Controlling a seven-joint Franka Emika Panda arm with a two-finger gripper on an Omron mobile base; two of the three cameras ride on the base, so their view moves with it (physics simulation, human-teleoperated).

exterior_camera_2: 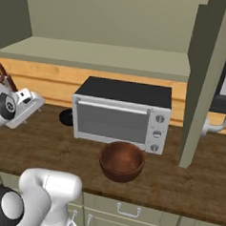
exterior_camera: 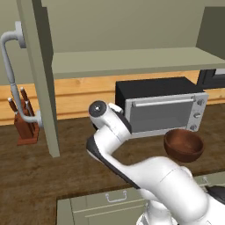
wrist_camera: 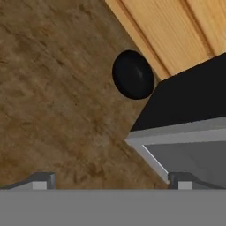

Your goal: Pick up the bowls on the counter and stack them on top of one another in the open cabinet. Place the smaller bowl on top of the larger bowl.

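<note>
While your gripper (wrist_camera: 112, 180) hangs over the counter (wrist_camera: 53, 101) with its jaws spread wide and nothing between them, you can see the small black bowl (wrist_camera: 133, 74) ahead of it in the hand view. That bowl sits on the counter near the back edge, close against the orange wood back panel (wrist_camera: 176, 31) and just beside the rear corner of the toaster oven (wrist_camera: 185, 114). From the right base view you catch only a sliver of the black bowl (exterior_camera_2: 66, 117), tucked behind the oven's (exterior_camera_2: 122, 113) left side.

You will find the brown bowl (exterior_camera: 183, 145) upright on the counter just in front of the oven (exterior_camera: 160, 110), toward the front edge; in the right base view the brown bowl (exterior_camera_2: 122, 161) stands before the oven's door, left of its knobs. The two bowls lie well apart, with the oven between them.

Above, the green cabinet's shelf (exterior_camera: 132, 60) runs across the wall, its door (exterior_camera: 37, 74) swung out toward you with a long grey handle (exterior_camera: 11, 74). A knife block (exterior_camera: 25, 125) stands at the counter's back, left of the door.

Your arm (exterior_camera: 132, 167) is bent low over the front of the counter.
</note>
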